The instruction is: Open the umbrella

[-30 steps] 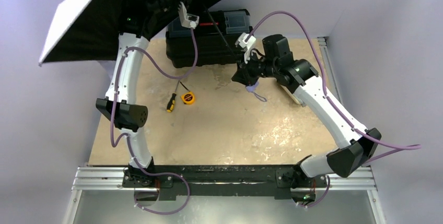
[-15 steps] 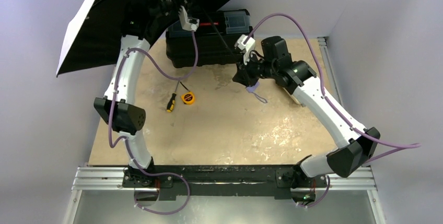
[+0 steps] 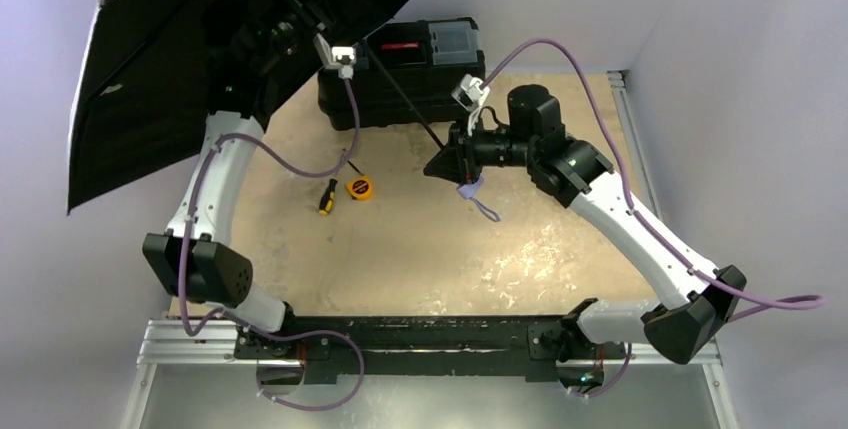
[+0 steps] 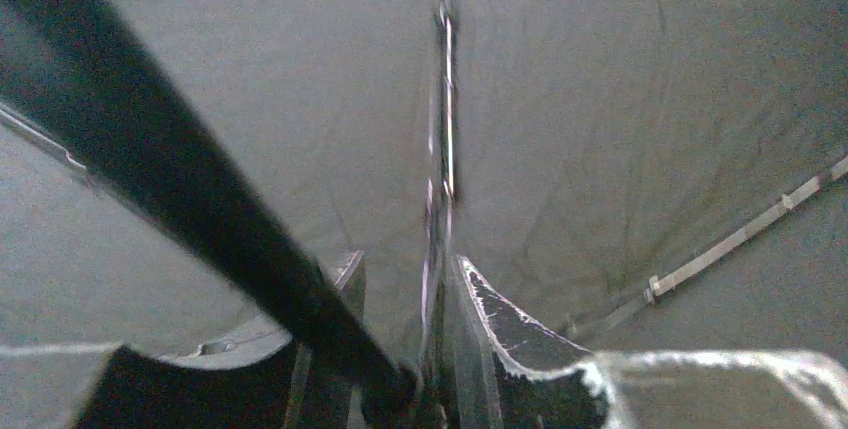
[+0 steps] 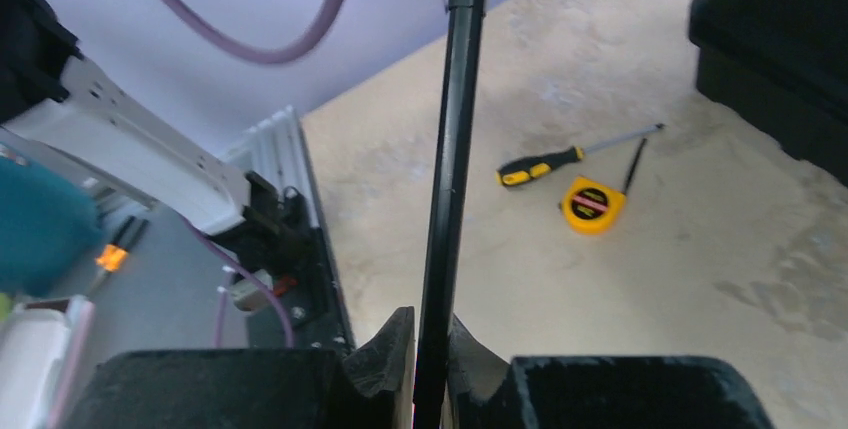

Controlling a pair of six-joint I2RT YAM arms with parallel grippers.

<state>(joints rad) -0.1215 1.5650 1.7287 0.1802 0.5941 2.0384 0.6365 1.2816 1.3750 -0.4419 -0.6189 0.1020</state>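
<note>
The umbrella (image 3: 150, 99) has matt black cloth lining and a smooth, glossy black shaft (image 5: 448, 169); the toolbox (image 3: 425, 74) is matt black plastic, the table (image 3: 420, 249) rough and mottled

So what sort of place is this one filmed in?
Probably a lab robot cell: plain walls box in the table, an aluminium rail edges it, and a toolbox and tape measure lie as props.

White links (image 3: 215, 184), black joint housings (image 3: 210, 269) and looping purple cables (image 3: 560, 49) on both arms; left hand (image 4: 408, 267) and right hand (image 5: 430, 321) black.
</note>
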